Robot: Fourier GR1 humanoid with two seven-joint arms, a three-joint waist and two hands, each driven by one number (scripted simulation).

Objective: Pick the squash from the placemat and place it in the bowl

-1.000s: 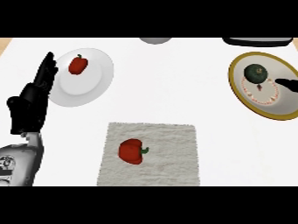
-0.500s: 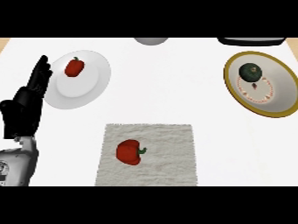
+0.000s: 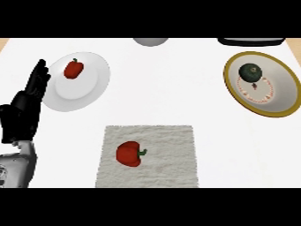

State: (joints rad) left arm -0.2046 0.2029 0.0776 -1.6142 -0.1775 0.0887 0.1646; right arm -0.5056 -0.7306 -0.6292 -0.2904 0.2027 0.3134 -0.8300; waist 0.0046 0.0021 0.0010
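A dark green squash (image 3: 251,72) lies in the upper part of the gold-rimmed bowl (image 3: 292,102) at the right. The grey placemat (image 3: 172,167) in the lower middle carries a red bell pepper (image 3: 129,153). My left hand (image 3: 24,110) rests open at the left edge, fingers straight and pointing up, beside the white plate. My right hand does not show anywhere in the head view.
A white plate (image 3: 87,90) at the upper left holds a second red pepper (image 3: 73,69). A grey round object (image 3: 151,41) and a dark object (image 3: 251,41) sit at the far edge of the white counter.
My right hand has drawn back from the bowl and gone out of view at the right; the squash stays in the bowl. The left hand is unmoved.
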